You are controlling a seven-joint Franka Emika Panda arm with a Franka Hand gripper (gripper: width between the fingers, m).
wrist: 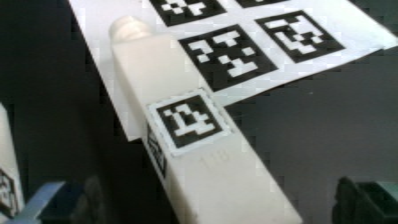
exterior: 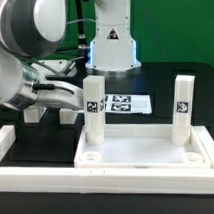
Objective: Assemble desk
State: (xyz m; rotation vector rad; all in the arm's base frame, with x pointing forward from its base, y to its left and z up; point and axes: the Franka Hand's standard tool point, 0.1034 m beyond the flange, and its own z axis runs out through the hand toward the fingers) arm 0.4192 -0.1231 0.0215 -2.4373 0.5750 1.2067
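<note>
At the tabletop's (exterior: 143, 164) back corners, two legs stood upright, the tabletop resting on the black surface (exterior: 34, 132) before the marker board (exterior: 127, 103). Beside the leg on the exterior view's left (exterior: 92, 106), the hand (wrist: 205, 200) was released, touching nothing.

- The marker board (exterior: 123, 102) lies flat on the black table (exterior: 44, 143), just toward 12 o'clock from the exterior view's centre.
- A white border bar (exterior: 102, 183) runs along 6 o'clock.
- A second bar (exterior: 3, 141) sits at 8 o'clock.
- A green backdrop (exterior: 188, 28) fills 2 o'clock.
</note>
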